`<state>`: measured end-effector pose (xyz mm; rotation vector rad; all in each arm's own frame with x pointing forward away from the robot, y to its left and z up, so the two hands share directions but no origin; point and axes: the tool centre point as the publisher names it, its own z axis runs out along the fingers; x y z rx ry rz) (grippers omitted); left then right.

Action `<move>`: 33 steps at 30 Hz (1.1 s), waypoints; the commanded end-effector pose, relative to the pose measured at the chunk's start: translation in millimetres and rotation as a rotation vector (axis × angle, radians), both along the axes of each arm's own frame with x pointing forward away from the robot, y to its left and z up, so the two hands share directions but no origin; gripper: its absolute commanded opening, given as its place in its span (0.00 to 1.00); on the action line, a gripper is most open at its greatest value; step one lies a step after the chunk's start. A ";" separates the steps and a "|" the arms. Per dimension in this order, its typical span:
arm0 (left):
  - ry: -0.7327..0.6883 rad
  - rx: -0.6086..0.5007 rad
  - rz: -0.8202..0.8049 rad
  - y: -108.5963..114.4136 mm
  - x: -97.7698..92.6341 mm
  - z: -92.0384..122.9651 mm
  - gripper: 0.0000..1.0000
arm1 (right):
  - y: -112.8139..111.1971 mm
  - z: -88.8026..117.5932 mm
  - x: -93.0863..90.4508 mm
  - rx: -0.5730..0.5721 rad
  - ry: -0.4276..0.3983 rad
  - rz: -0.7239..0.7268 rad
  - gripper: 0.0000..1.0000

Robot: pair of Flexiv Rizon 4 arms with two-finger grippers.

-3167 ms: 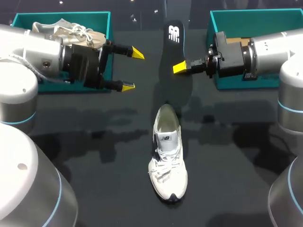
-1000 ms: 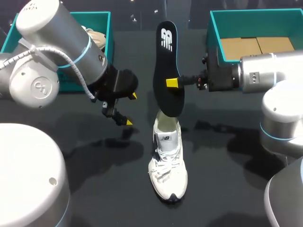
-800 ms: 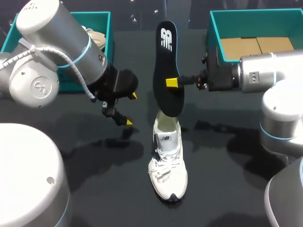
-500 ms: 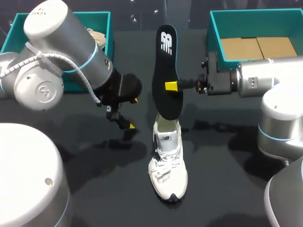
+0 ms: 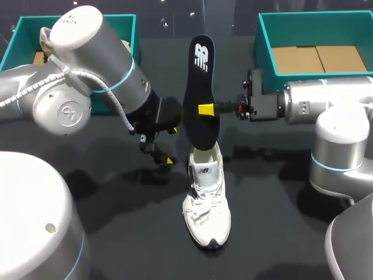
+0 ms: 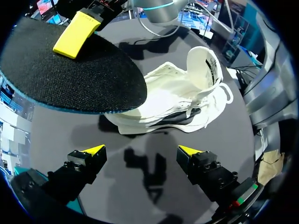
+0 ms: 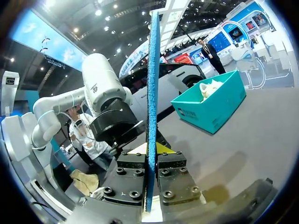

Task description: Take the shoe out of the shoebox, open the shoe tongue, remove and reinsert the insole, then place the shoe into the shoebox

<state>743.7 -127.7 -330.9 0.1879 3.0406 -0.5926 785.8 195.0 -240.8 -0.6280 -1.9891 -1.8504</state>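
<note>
Head view: the white shoe (image 5: 206, 198) lies on the black table (image 5: 116, 233) in the lower middle of the frame, toe towards the lower edge, its collar open upwards; the dark insole (image 5: 198, 81) stands on end just above that collar, toe end down, pinched at mid-length by the right gripper (image 5: 205, 109), which comes in level from the right. Holding it upright over the opening looks like the approach for sliding it back in. The left gripper (image 5: 171, 146) hangs spread at centre left, just beside the shoe's heel, probably to steady it. An empty teal box (image 5: 265, 35) sits at upper right, likely where the shoe goes last.

Left wrist view: the left gripper (image 6: 141, 150) is spread wide over bare table, holding nothing; the shoe (image 6: 173, 98) lies ahead of it on its sole, tongue lifted; the insole (image 6: 70, 79) hovers over the heel.

Right wrist view: the right gripper (image 7: 152, 149) is pressed on the insole (image 7: 152, 70), seen edge-on; beyond lies another teal box (image 7: 215, 105).
</note>
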 end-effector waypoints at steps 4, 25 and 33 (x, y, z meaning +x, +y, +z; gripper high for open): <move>0.010 0.013 -0.015 -15.4 4.5 -7.3 1.00 | 1.5 -4.9 0.8 0.015 -0.004 0.001 0.00; 0.026 0.034 -0.008 -24.7 3.1 -20.2 1.00 | -0.9 -16.3 0.4 0.037 0.005 0.005 0.00; 0.031 0.038 -0.008 -26.0 3.2 -21.5 1.00 | -2.3 -19.5 -1.8 0.033 0.007 0.011 0.00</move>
